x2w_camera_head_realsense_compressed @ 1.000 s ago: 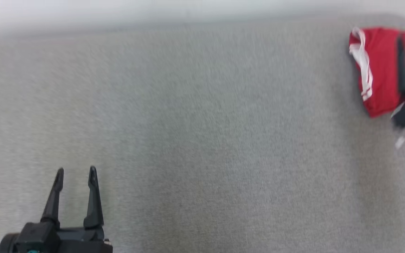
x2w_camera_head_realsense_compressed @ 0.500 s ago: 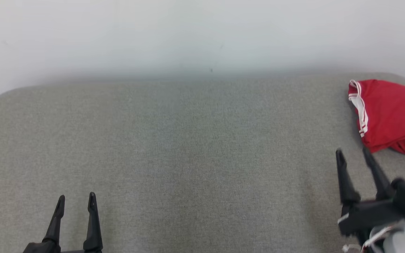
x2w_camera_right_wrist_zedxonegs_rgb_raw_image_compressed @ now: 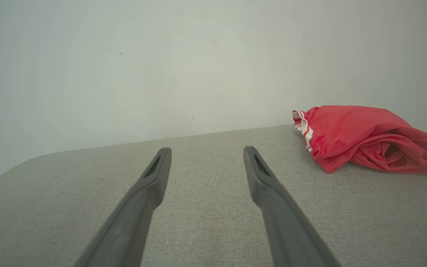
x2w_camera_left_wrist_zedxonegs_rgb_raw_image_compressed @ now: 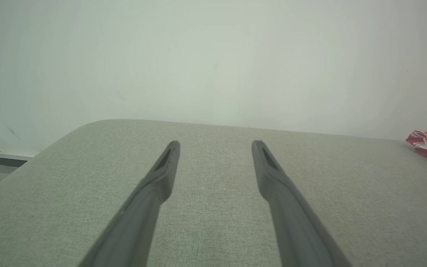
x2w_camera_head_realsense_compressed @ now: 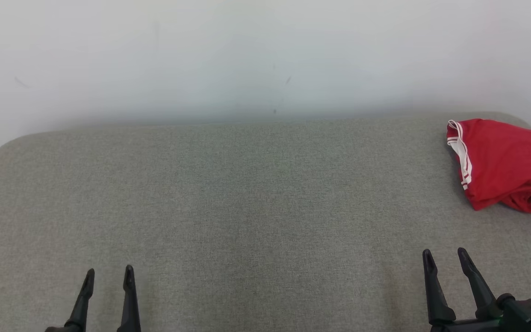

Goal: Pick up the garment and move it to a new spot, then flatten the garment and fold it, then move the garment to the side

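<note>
I have both claws parked low at the near side of the desk (x2w_camera_head_realsense_compressed: 247, 207), fingers pointing away from me. The left claw (x2w_camera_head_realsense_compressed: 109, 270) is spread wide with nothing between its fingers, and the right claw (x2w_camera_head_realsense_compressed: 445, 252) is the same: spread, empty, touching nothing.

The red garment (x2w_camera_head_realsense_compressed: 505, 161) lies at the far right of the desk, close to the back edge by the pale wall (x2w_camera_head_realsense_compressed: 247, 55), well apart from the left claw and a fair way beyond the right one. It sits as a compact, doubled-over bundle with a white-striped edge on its left side. Its near edge is rumpled and gapes a little.

My reading is that it could go either way. A bundle off to the side with both claws empty and clear fits the last step being done: moved, flattened, folded, set aside. But the fold is loose enough that I would not swear to it. If the job has not yet begun, everything is left to do. The middle of the desk is where I would expect the flattening to happen.

The right part of the garment is cut off by the edge of the head view, so I cannot judge its full outline. I cannot tell what kind of garment it is. The left wrist view catches just a sliver of it at the right border. Both claw bodies run off the bottom of the head view.
</note>
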